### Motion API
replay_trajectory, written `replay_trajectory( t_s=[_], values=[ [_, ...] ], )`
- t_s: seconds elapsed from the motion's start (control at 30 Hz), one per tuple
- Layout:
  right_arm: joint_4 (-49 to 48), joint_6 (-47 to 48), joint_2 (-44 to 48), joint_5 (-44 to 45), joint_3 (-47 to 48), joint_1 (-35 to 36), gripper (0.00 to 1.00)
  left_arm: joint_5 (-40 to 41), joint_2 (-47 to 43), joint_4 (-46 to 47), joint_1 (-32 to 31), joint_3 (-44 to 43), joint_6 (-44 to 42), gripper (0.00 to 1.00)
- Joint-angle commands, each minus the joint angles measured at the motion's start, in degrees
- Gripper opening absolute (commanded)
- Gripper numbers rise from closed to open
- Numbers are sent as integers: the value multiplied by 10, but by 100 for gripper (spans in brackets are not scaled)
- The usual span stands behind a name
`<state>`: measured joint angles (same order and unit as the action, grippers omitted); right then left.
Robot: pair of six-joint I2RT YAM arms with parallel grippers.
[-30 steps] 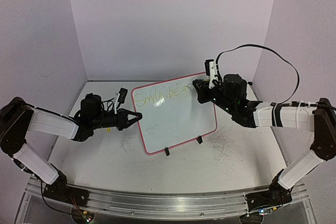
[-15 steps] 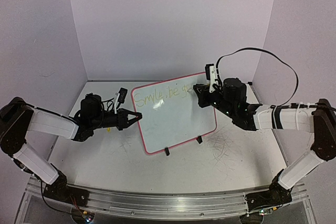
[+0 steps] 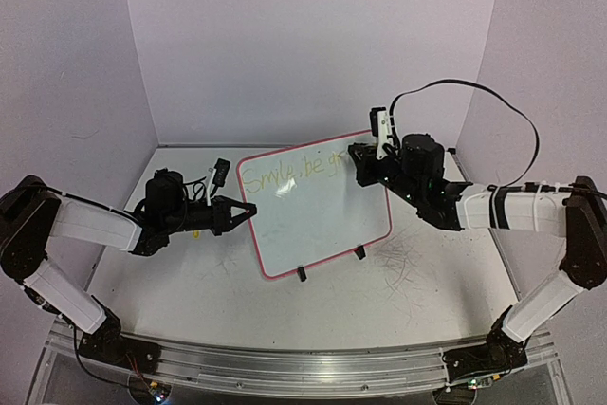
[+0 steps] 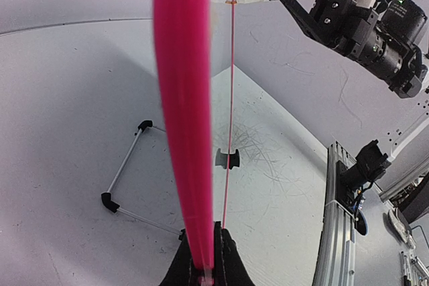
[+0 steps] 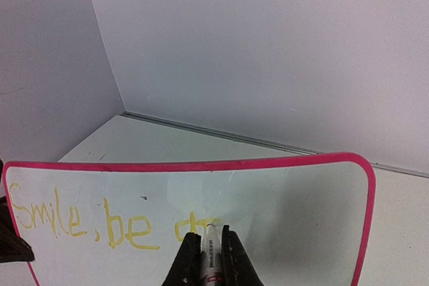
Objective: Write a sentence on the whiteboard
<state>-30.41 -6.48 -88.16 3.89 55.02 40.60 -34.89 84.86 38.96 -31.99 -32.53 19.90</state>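
A: On the table (image 3: 190,291), what grips the whiteboard (image 3: 322,220)?
B: Left gripper (image 3: 252,209), clamped on its left edge. Right gripper (image 3: 354,153) pinches a marker (image 5: 211,249), tip touching the board at the sentence (image 5: 100,222) end, near the top edge.

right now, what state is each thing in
whiteboard: propped upright, left edge clamped
sentence: unfinished, reads "Smile, be gr"
marker: gripped, tip on the whiteboard
left gripper: shut on the whiteboard
right gripper: shut on the marker
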Motion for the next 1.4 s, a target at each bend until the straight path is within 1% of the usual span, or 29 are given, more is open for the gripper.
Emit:
replay_trajectory(
  t_s=[0.0,0.23,0.33,0.43,0.53,0.7,0.9,1.37],
  values=[
    [-10,8,-13,27,27,0,0,24,-15,-3,4,7,-47,0],
    [-6,0,-4,50,19,0,0,26,-16,-4,4,11,-47,0],
    [-6,2,7,24,14,1,0,28,-17,-4,4,12,-47,0],
    [-29,-4,49,-15,-20,0,0,33,-22,-3,4,14,-47,0],
    [-33,-9,73,-18,-47,-4,0,36,-24,-3,4,16,-47,0],
    [-25,-7,53,-28,-33,-11,0,31,-16,-4,4,12,-45,0],
    [-25,0,27,-6,-17,-11,0,35,-18,-3,4,12,-43,0],
    [-37,-2,19,23,-9,-11,0,30,-20,-5,4,12,-43,0]
  ],
)
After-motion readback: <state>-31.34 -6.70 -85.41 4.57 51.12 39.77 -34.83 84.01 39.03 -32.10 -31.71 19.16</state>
